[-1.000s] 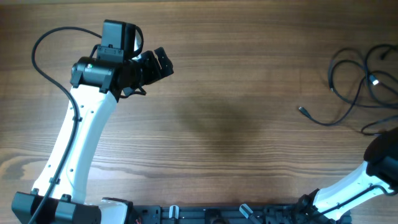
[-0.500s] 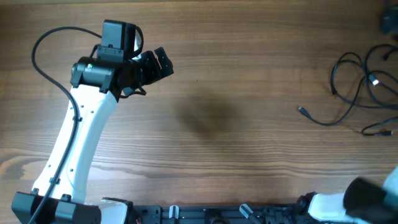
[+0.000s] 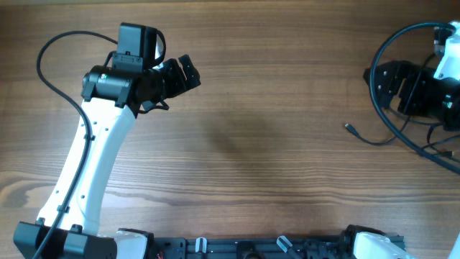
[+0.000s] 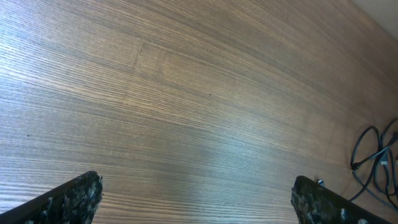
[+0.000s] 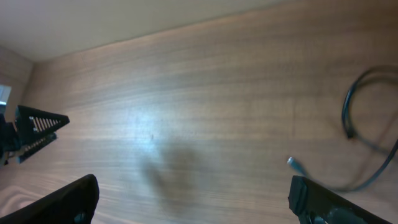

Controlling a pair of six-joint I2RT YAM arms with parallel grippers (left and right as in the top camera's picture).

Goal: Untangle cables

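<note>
The desk (image 3: 273,108) is bare wood grain across most of its top. The cables (image 3: 366,139) lie at its 3 o'clock edge as loose black loops. One thin end trails out toward the middle and finishes in a small plug (image 3: 349,127). Much of the tangle is hidden under the right arm (image 3: 449,61), so I cannot tell how the loops cross one another there. A thicker black wire (image 3: 376,101) belonging to that arm sweeps in a wide arc around the same spot.

The right pincer (image 3: 382,83) hangs over the desk at about 2 o'clock, pointing toward 9. From its own camera the right pincer (image 5: 196,202) is spread wide, one fingertip in each lower corner, with only wood between them. A curl of cables (image 5: 349,118) sits at 3 o'clock in that view and the plug (image 5: 291,163) at 4 o'clock, both apart from the fingers.

The left pincer (image 3: 183,72) is well away at 10 o'clock on the desk, pointing toward 3. Its wrist view shows the left pincer (image 4: 199,202) spread wide as well, gripping nothing. The cables (image 4: 365,155) show only as a small dark loop at the 4 o'clock edge of that view.
</note>
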